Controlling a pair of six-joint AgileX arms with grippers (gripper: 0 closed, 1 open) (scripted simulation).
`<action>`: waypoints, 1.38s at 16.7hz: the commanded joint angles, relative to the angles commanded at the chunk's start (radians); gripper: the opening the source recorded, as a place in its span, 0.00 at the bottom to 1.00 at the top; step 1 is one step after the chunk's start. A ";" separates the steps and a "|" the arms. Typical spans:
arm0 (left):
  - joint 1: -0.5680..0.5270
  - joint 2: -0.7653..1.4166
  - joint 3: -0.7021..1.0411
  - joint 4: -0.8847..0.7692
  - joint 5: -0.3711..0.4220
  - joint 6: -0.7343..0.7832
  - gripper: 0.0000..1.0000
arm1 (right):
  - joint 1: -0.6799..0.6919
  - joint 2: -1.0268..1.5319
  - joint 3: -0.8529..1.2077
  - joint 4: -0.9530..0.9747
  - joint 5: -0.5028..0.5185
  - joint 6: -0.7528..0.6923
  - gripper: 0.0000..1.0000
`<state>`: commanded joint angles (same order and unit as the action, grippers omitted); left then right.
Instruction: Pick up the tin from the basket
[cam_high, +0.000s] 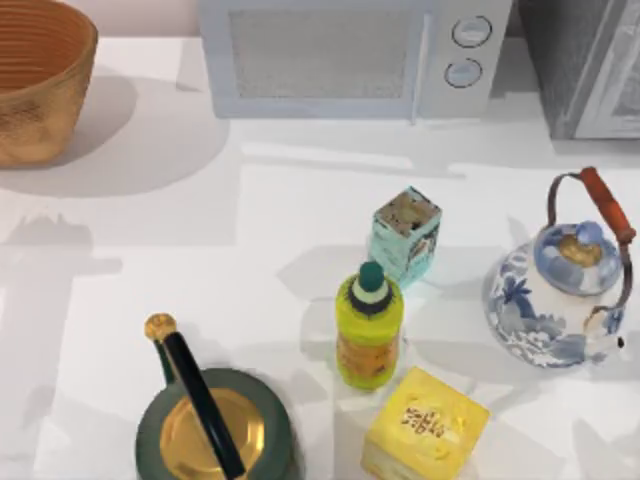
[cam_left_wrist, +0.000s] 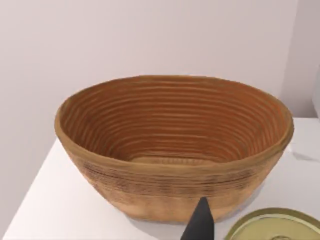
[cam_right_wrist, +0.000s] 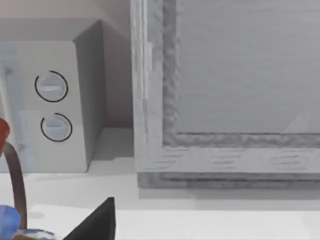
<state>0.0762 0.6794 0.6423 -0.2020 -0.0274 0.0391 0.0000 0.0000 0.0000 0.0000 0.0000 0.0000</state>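
The basket (cam_high: 35, 85) stands at the table's far left corner, tan outside and ribbed orange-brown inside. The left wrist view looks at the basket (cam_left_wrist: 170, 165) from the front and slightly above. Its near wall covers the bottom, and the tin is hidden from view. A dark tip of my left gripper (cam_left_wrist: 200, 225) pokes in low, short of the basket's near wall. A dark part of my right gripper (cam_right_wrist: 97, 222) sits low in the right wrist view, facing the back right of the table.
A white microwave (cam_high: 350, 55) and a grey cabinet (cam_high: 585, 65) line the back edge. A teal carton (cam_high: 406, 235), yellow bottle (cam_high: 369, 325), yellow cube box (cam_high: 425, 425), blue-white kettle (cam_high: 560, 290) and green kettle (cam_high: 212, 425) crowd the front and right.
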 joint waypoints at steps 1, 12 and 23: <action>-0.010 -0.111 -0.102 0.036 0.001 -0.006 0.00 | 0.000 0.000 0.000 0.000 0.000 0.000 1.00; -0.076 -0.679 -0.642 0.202 0.027 -0.039 0.00 | 0.000 0.000 0.000 0.000 0.000 0.000 1.00; -0.067 -0.466 -0.545 0.307 0.126 -0.020 0.00 | 0.000 0.000 0.000 0.000 0.000 0.000 1.00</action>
<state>0.0093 0.2132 0.0976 0.1046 0.0988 0.0187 0.0000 0.0000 0.0000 0.0000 0.0000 0.0000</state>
